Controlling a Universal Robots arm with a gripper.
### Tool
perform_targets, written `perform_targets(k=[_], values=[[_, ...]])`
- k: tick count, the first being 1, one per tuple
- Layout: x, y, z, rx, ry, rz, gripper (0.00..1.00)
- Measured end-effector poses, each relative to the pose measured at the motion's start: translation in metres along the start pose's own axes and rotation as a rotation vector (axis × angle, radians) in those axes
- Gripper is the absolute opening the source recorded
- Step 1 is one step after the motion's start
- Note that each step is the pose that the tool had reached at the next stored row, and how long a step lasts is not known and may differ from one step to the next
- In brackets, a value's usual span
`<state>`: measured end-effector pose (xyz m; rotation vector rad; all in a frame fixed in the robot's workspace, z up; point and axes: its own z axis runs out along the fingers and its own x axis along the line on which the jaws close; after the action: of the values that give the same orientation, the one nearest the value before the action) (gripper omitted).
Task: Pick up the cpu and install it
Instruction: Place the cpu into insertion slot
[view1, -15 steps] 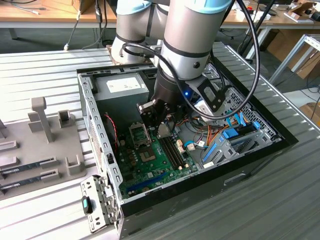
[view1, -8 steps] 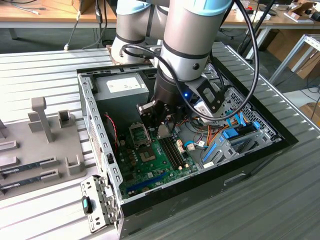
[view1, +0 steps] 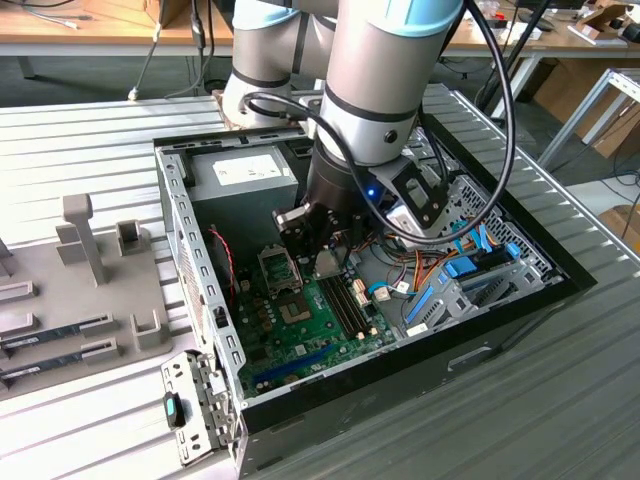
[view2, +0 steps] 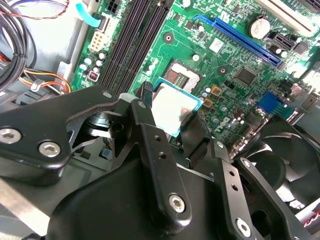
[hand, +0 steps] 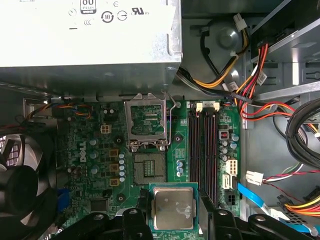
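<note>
Pose: my arm (view1: 380, 90) comes down steeply from the top of the exterior view. Its wrist hangs inside the open computer case (view1: 190, 260), which lies on its side on the slatted metal tabletop (view1: 500, 420).

Jaws: closed to a narrow gap on the cpu (hand: 173, 207), one dark jaw pressed against each of two opposite edges. Nothing else is held.

Position of the cpu (view1: 328, 263): lid facing up, held level over the green motherboard (hand: 95, 150). It sits just beside the open socket (hand: 149, 167) and is not seated in it. The socket's retention plate (hand: 146, 120) stands swung back. The memory slots (hand: 202, 145) run alongside.

Writing: the grey power supply (hand: 90, 30) carries a white label (view1: 245, 175) with printed marks. The motherboard has white lettering near the fan. I do not record the content of either.

Appearance of the cpu (view2: 172, 107): small, flat and square. The lid is silver-grey metal with rounded corners and a dull, mottled surface. A thin green rim shows all round it, teal-tinted in the second wrist view. Any marking on the lid cannot be made out.
</note>
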<state>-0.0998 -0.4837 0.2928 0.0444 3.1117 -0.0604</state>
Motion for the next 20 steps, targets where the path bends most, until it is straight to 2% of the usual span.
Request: perform_targets(k=[20], values=[[0.0001,0.0002,0.0048,-0.0001,0.0000,0.000,0.47]])
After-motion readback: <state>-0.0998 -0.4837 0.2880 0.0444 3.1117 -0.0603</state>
